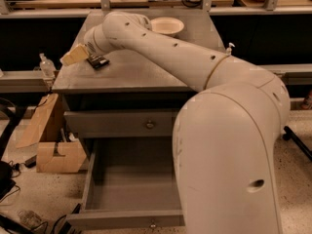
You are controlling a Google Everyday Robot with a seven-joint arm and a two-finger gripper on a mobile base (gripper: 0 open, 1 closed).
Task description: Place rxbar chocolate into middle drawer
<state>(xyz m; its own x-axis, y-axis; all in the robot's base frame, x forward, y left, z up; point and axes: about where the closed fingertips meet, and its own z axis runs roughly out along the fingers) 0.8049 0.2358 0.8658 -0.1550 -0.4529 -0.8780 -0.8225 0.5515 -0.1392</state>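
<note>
The rxbar chocolate, a small black wrapped bar, lies flat on the grey cabinet top near its left edge. My gripper hangs low over the top's left edge, just left of the bar and touching or nearly touching it. The arm reaches in from the right and fills the right foreground. The middle drawer is pulled wide open below, with nothing in it, its knob at the bottom of the view. The upper drawer is shut.
A white round bowl stands at the back of the cabinet top. Cardboard pieces lie on the floor to the left of the cabinet. A small bottle stands on the left rail. Cables lie at the lower left.
</note>
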